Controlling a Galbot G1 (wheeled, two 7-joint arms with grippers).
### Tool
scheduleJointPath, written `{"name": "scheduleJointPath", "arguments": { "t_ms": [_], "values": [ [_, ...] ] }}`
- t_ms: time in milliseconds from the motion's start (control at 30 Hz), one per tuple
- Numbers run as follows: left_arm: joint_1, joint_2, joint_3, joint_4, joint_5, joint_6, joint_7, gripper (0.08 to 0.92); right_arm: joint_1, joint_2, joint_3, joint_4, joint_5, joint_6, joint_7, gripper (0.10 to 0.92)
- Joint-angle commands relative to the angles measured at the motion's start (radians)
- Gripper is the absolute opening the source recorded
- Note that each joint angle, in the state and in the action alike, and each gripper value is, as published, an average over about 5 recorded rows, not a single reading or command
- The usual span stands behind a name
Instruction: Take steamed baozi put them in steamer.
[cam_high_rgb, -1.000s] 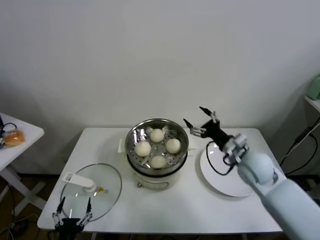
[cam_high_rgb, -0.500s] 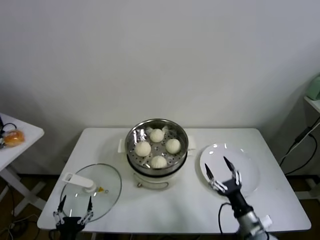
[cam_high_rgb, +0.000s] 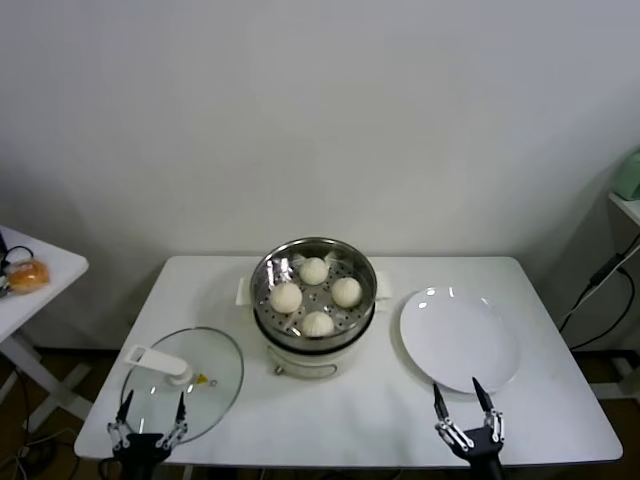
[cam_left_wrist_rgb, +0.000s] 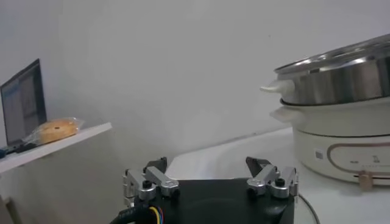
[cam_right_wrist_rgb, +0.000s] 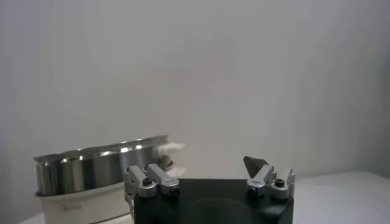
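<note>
The head camera is looking down from above on the whole table (cam_high_rgb: 380, 400), the steamer (cam_high_rgb: 314, 262) sitting mid-frame; both wrist cameras are sitting low at table height, facing level toward the wall, each sharing that steamer (cam_left_wrist_rgb: 341, 76) (cam_right_wrist_rgb: 97, 167) side-on.

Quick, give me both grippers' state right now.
Left gripper: open, holding nothing, parked at the table's near edge by the glass lid.
Right gripper: open, holding nothing, at the near edge below the white plate.
</note>
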Motion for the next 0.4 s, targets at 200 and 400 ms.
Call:
{"name": "scheduleJointPath", "arguments": {
  "t_ms": [200, 400],
  "values": [
    [0.006, 0.002, 0.001, -0.007, -0.013, -0.003, 0.001, 0.823, -0.068, 0.038, 0.007, -0.010, 0.011, 0.043, 0.016, 0.823],
    [0.010, 0.003, 0.002, -0.013, -0.016, -0.002, 0.002, 0.823, -0.065, 0.039, 0.008, 0.004, 0.008, 0.023, 0.031, 0.823]
  ]
}}
